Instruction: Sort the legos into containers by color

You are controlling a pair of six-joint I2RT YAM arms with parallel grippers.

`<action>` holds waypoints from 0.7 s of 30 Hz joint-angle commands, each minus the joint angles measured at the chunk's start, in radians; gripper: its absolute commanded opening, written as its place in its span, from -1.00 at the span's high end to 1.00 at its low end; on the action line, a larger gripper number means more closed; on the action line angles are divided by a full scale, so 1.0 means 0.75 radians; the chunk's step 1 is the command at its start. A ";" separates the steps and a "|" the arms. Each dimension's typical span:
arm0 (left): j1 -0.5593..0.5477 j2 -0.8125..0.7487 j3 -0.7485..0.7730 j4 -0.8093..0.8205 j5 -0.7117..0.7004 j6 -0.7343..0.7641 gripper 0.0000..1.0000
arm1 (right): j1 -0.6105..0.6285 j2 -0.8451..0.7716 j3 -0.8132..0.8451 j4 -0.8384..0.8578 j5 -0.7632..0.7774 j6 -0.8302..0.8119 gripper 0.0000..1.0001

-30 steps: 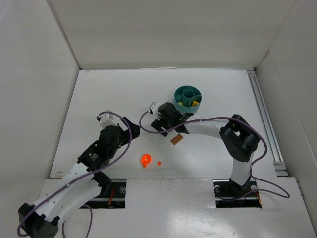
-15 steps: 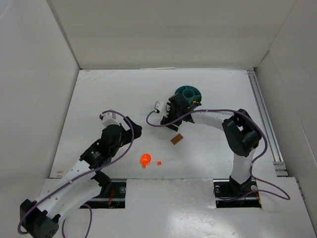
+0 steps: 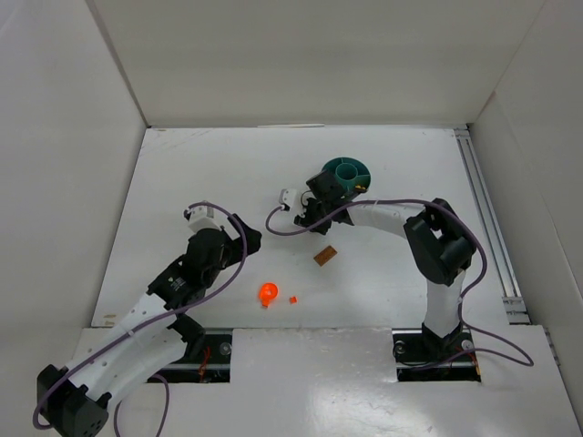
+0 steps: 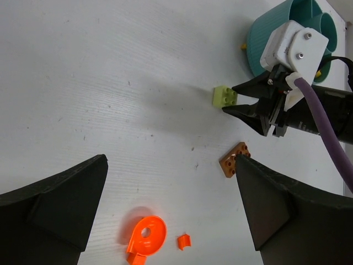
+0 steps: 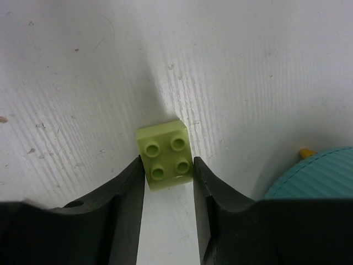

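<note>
My right gripper (image 5: 168, 163) has its jaws against both sides of a pale yellow-green four-stud lego (image 5: 165, 155), which rests on the white floor. The left wrist view shows the same brick (image 4: 225, 96) at the right gripper's tips, just left of the round teal tub (image 4: 265, 41). From above, the right gripper (image 3: 305, 211) sits beside the tub (image 3: 347, 175) and partly covers it. A brown plate lego (image 3: 324, 256), a roundish orange piece (image 3: 267, 293) and a tiny orange bit (image 3: 293, 299) lie loose. The left gripper (image 4: 171, 165) is open and holds nothing above the orange pieces.
A small yellow piece (image 5: 306, 152) lies against the tub's outer wall (image 5: 322, 176). White walls enclose the floor on the left, back and right. A metal rail (image 3: 487, 218) runs along the right edge. A purple cable loops off each wrist.
The right gripper shifted slightly toward the tub and closed its jaws onto the pale green brick. The left arm crept a little to the right and stayed open.
</note>
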 commanded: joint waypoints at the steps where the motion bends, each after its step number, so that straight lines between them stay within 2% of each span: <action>1: -0.005 0.001 0.006 0.050 -0.013 0.017 -1.00 | 0.014 -0.007 0.034 0.009 -0.036 0.008 0.44; 4: -0.005 0.018 0.006 0.038 -0.030 0.005 -1.00 | 0.028 -0.088 0.016 0.064 -0.079 0.022 0.56; 11: -0.005 0.042 0.019 0.026 -0.042 -0.007 -1.00 | -0.019 -0.350 -0.060 0.259 -0.146 0.149 0.64; 15: -0.005 0.089 0.019 0.057 -0.030 -0.020 -1.00 | -0.035 -0.408 -0.060 0.273 0.107 0.227 0.66; 16: -0.005 0.089 0.019 0.057 -0.030 -0.020 -1.00 | -0.047 -0.408 -0.060 0.273 0.259 0.259 0.66; 19: -0.005 0.126 0.043 0.069 -0.030 -0.020 -1.00 | -0.060 -0.420 -0.072 0.273 0.515 0.378 0.66; 21: -0.005 0.138 0.043 0.069 -0.018 -0.020 -1.00 | -0.060 -0.408 -0.072 0.273 0.614 0.409 0.66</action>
